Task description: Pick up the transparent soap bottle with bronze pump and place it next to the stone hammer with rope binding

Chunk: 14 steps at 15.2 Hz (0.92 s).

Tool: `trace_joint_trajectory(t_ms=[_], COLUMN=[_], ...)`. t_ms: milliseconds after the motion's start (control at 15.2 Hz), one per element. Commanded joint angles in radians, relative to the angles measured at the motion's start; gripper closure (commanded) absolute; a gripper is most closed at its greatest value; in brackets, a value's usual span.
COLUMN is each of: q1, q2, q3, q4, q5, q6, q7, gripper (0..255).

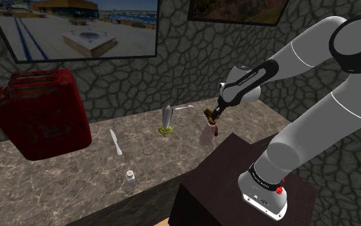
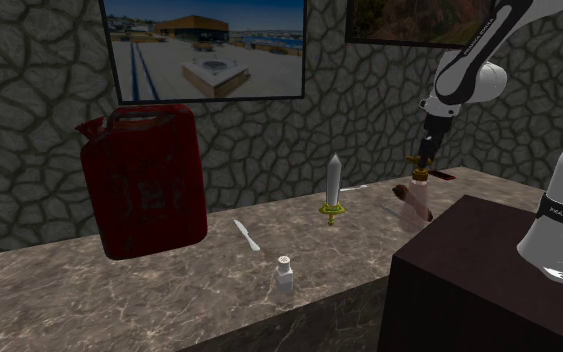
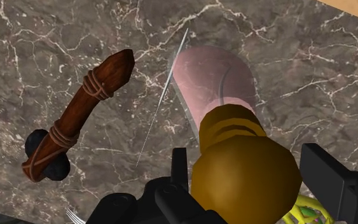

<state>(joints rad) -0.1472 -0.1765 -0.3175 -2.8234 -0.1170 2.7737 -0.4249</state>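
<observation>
Behind the counter (image 1: 57,186) rises a wall of rough stone (image 1: 127,83), with a wide framed picture (image 1: 76,26) hung on it. The counter top is dark veined marble. The white arm (image 1: 301,51) reaches from its dark box stand (image 1: 224,186) up and over to the shoulder view's left, bending down toward the counter's far end. A big red fuel can (image 1: 41,115) stands at the shoulder view's left, against the wall.

Near the middle of the counter a dagger (image 1: 167,119) stands upright on its gold guard. The claw (image 1: 216,114) hangs just beyond the stand, pinching the bronze pump of the soap bottle (image 1: 211,131) between its two black fingers. The bottle's clear, pinkish body hangs tilted below the claw; whether its base touches the marble I cannot tell.

From the wrist view, the hammer (image 3: 75,121) lies flat on the counter beside the bottle and apart from it, its brown handle wound with rope and its dark head toward the claw. A thin pale sliver (image 3: 161,102) lies between them.

A white knife (image 1: 115,141) lies between the can and the dagger, and a small shaker (image 1: 130,176) stands near the counter's front edge.
</observation>
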Motion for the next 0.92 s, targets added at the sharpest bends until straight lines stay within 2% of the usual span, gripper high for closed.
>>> trace_joint_trajectory(t_ms=[0,198,264,594,858], q1=[0.0,0.0,0.0,0.0,-0.031], q2=[0.003,0.003,0.002,0.003,-0.172], q3=[0.0,0.0,0.0,0.0,0.027], q4=[-0.001,-0.001,-0.001,-0.001,0.009], q5=[0.001,0.001,0.001,0.001,-0.048], q6=[0.001,0.001,0.0,0.001,-0.182], q7=[0.0,0.0,0.001,0.0,0.035], gripper=[255,255,0,0,0])
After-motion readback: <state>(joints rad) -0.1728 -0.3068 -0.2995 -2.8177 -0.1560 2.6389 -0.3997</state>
